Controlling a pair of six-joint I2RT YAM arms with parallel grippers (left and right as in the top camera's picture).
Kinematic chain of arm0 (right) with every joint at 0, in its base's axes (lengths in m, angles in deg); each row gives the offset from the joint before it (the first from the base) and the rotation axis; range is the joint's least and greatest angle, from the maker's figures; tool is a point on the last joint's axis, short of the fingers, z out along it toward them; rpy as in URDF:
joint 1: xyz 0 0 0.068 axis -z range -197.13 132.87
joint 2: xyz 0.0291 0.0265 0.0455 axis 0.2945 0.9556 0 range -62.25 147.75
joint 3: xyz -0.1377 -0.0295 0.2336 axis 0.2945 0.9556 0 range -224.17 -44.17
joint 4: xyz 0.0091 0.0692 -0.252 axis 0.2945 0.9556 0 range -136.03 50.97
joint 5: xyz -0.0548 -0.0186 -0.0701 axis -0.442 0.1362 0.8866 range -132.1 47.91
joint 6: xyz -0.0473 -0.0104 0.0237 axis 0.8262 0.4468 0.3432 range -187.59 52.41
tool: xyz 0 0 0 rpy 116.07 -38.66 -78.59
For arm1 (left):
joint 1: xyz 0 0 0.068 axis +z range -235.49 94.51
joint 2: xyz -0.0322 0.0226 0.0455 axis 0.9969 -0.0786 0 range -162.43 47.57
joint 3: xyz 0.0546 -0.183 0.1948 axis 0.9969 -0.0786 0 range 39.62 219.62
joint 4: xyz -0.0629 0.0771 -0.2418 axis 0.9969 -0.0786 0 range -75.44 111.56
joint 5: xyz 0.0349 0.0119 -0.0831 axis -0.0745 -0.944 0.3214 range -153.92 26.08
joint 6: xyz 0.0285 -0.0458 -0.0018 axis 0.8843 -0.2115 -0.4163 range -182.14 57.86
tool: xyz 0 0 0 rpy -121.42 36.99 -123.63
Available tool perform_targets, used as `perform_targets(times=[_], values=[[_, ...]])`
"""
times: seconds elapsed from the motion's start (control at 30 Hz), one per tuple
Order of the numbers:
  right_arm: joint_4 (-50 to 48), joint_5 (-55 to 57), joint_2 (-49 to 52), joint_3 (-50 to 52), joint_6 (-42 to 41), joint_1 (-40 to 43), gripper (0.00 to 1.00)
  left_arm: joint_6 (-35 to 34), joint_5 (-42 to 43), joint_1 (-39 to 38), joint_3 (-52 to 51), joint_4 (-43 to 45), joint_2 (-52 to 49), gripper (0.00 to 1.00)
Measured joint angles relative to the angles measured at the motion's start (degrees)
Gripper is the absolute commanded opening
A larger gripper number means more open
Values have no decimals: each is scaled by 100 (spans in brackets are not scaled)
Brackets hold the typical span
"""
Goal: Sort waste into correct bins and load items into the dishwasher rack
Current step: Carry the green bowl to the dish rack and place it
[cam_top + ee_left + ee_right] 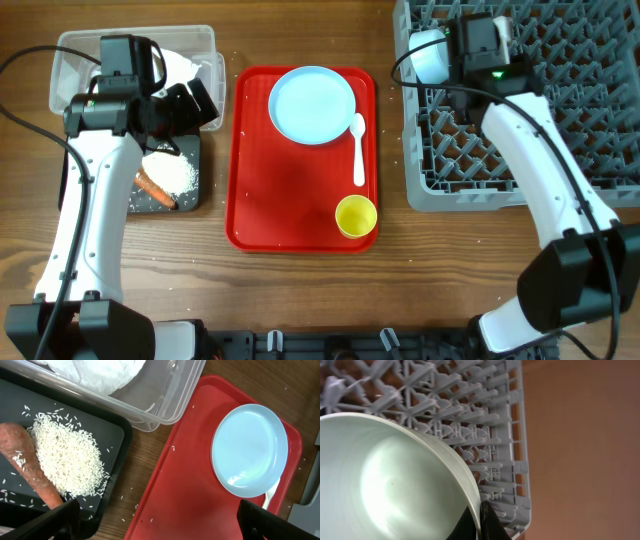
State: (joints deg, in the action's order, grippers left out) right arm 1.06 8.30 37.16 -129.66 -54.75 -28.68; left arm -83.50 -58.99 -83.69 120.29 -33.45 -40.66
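My right gripper [440,52] is shut on the rim of a light blue bowl [390,485] and holds it over the far-left corner of the grey dishwasher rack [560,100]; the rack shows behind the bowl in the right wrist view [485,410]. My left gripper [155,522] is open and empty, over the gap between the black tray [190,190] and the red tray [300,190]. The black tray holds white rice [65,455] and an orange carrot [25,460]. The clear tub [205,45] holds a white napkin [100,370]. The blue plate [312,104], white spoon [359,150] and yellow cup [355,215] lie on the red tray.
Loose rice grains lie on the wooden table [145,475] between the black tray and the red tray. The left arm [90,200] stretches over the black tray's left side. The right arm [550,190] crosses the rack's front edge.
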Motion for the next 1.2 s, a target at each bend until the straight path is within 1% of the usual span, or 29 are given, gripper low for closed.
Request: perform_targets(times=[0.1, 0.17, 0.27, 0.37, 0.5, 0.57, 0.73, 1.0, 1.03, 1.07, 1.1, 1.17, 1.2], values=[[-46, -42, 249, 0, 192, -210, 4, 0, 0, 0, 0, 11, 0, 100], [-138, 116, 310, 2, 518, -258, 4, 0, 0, 0, 0, 13, 0, 100], [-691, 826, 356, 22, 1423, -256, 4, 2, 0, 0, 0, 17, 0, 100], [-734, 1167, 356, 22, 2074, -398, 4, 2, 0, 0, 0, 15, 0, 100], [-732, 1178, 391, 20, 2232, -623, 4, 2, 0, 0, 0, 17, 0, 100], [-730, 1178, 505, 20, 2269, -632, 4, 2, 0, 0, 0, 22, 0, 100], [-710, 1176, 820, 24, 2653, -638, 4, 2, 0, 0, 0, 37, 0, 100], [-734, 1403, 988, 24, 2758, -876, 4, 2, 0, 0, 0, 42, 0, 100], [-732, 1421, 992, 24, 2761, -901, 5, 2, 0, 0, 0, 37, 0, 100], [-723, 1443, 999, 24, 2761, -929, 11, 2, 0, 0, 0, 37, 0, 100], [-721, 1473, 1010, 24, 2778, -962, 14, 2, 0, 0, 0, 39, 0, 100], [-706, 1401, 1029, 24, 2787, -1106, 24, 2, 0, 0, 0, 39, 0, 100], [-708, 1357, 1032, 24, 2778, -1233, 31, 2, 0, 0, 0, 39, 0, 100]])
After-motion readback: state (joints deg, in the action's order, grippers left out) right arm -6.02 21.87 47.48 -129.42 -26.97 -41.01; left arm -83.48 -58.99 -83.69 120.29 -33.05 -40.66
